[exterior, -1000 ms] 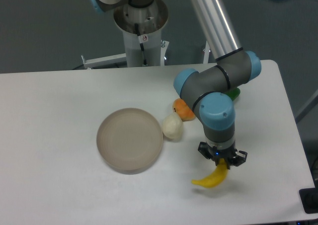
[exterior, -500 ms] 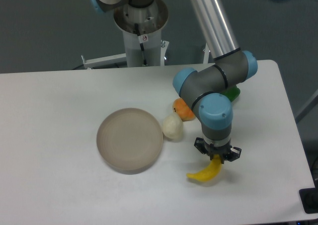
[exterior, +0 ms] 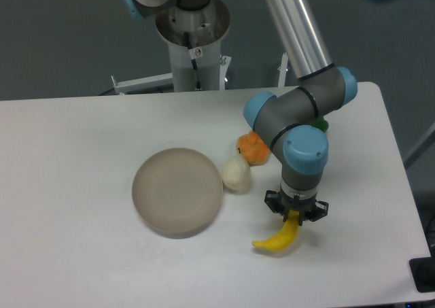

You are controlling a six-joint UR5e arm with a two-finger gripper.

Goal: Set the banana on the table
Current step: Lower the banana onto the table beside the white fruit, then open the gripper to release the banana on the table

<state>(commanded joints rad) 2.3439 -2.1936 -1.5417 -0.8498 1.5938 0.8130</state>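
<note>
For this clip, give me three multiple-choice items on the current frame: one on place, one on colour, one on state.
1. Where is the banana?
A. on the plate
B. right of the plate, at the tool
C. behind the orange fruit

2. What colour is the fruit touching the plate rim?
A. pale cream
B. green
C. red

3. How is the tool?
A. open, clear of everything
B. out of view
C. shut on the banana's upper end

Answers: 1 B, it rests on the table, held by the tool; 2 A, the cream fruit sits by the rim; 3 C, fingers clasp the banana.

Plate (exterior: pixel 177 192), cream fruit (exterior: pixel 236 173), orange fruit (exterior: pixel 251 147)
</note>
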